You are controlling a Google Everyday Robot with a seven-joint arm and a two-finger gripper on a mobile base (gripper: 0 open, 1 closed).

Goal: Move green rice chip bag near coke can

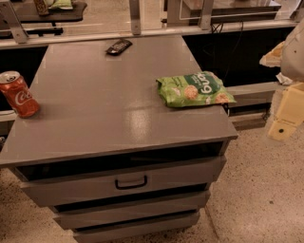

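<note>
The green rice chip bag (194, 89) lies flat at the right edge of the grey cabinet top (109, 95), with white lettering and round beige chips printed on it. The red coke can (18, 95) stands upright at the far left edge of the same top, well apart from the bag. My gripper (287, 111) shows as a pale yellow and white shape at the right border of the view. It is off the cabinet, to the right of the bag and slightly nearer the camera, and touches nothing.
A small black flat object (118, 46) lies near the back of the cabinet top. The cabinet has drawers (130, 180) in front. A rail (142, 32) runs behind it. A dark table (42, 12) with a pale-green package (59, 4) stands far back left. Speckled floor (256, 190) lies to the right.
</note>
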